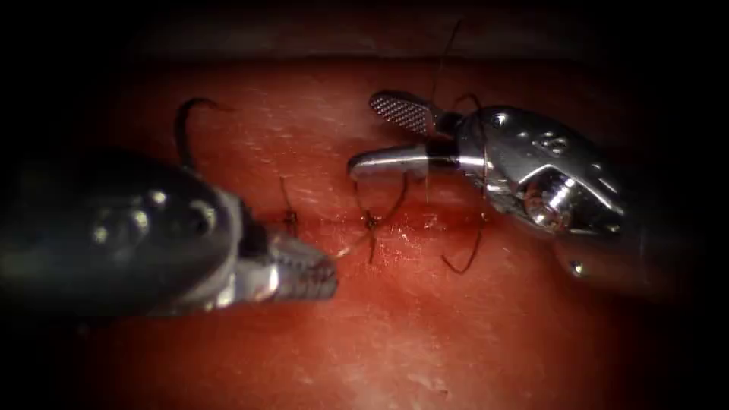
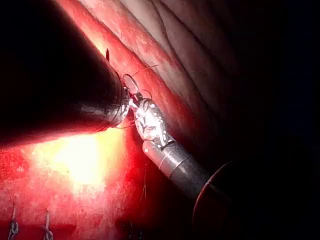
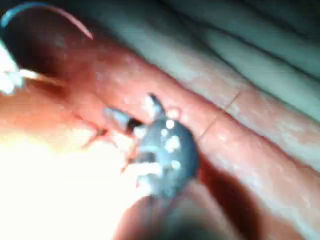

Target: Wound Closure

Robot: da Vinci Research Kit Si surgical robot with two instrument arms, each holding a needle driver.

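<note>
Right tool: the silver wristed needle driver of the right arm [image 1: 376, 137] stands with its 2 jaws spread wide, 1 ribbed face turned up, the other smooth jaw lower and pointing at the cut. Nothing is pinched at the tips; dark thin suture thread [image 1: 465, 250] is draped around the hinge and wrist behind them.

Left tool: the silver needle driver on the dark shaft of the left arm [image 1: 307, 275] has its jaws pressed together, low and left of the stitches. I cannot tell whether a strand is caught between them.

Needle: the dark curved steel needle [image 1: 184, 125] is raised off the surface well left of the stitches, beyond the left tool's shaft. The left tool holds it, and its arc looks to be out of the tissue.

Stitches: 2 dark knotted stitches [image 1: 370, 222] sit on the cut, between the 2 tools, with short tails sticking up.

Tissue: the red, wet pork-belly tissue [image 1: 395, 334] has its cut running across the endoscope view.

Risk, wrapped thread: in my judgement, any pull by the right wrist could drag the loop and tear a stitch through the edge.

Risk, raised needle: though held, it could be snagged by thread and flicked away.

Risk, open jaws: closing near the wrapped strand could nick or cut it.
</note>
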